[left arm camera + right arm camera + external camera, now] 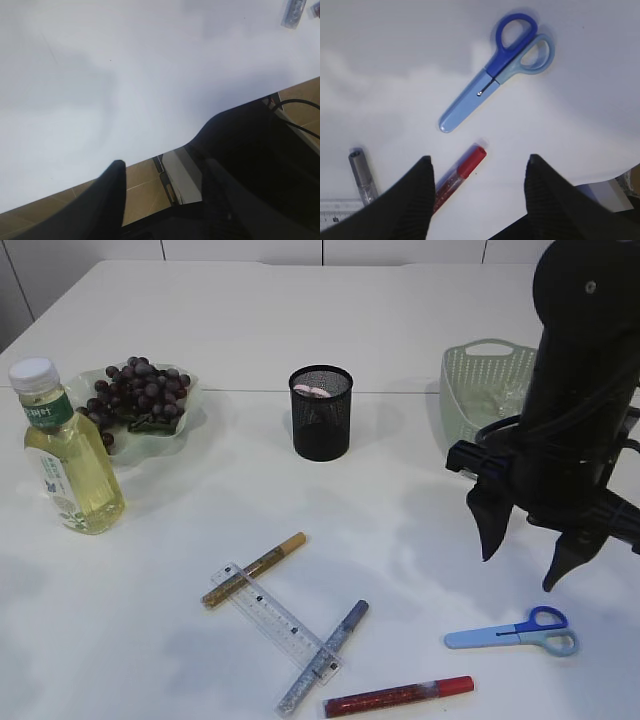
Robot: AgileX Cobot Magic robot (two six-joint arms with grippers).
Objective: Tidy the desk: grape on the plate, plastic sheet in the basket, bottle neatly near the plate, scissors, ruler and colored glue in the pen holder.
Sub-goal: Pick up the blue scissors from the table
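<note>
The right gripper (528, 558) hangs above the white table (400, 500) with its two black fingers (415, 195) spread apart and nothing between them; in the right wrist view the blue-handled scissors in a pale blue sheath (495, 75) lie closed on the table beyond the fingertips, apart from them, handles pointing away; the red glitter glue pen (457, 177) lies just beside the left finger, and the silver glitter glue pen (362, 177) and an end of the clear plastic ruler (335, 210) show at the lower left edge. The left gripper (165, 175) sits over the near table edge, its dark fingers (107, 200) parted and empty, only bare tabletop ahead of it.

Further out, in the exterior view, the scissors (512, 632) lie near the front right, below the right gripper; the red pen (398, 696) rests at the front edge; the clear ruler (278, 621) lies across the silver pen (322, 658) and touches the gold glitter glue pen (254, 569); the black mesh pen holder (321, 412) stands mid-table; the pale green perforated basket (480, 380) sits behind the right arm, something clear inside it; the bunch of dark purple grapes (140, 392) rests on the light green plate (165, 440) at the far left; the yellow-liquid bottle with a white cap (65, 450) stands upright just beside that plate.
</note>
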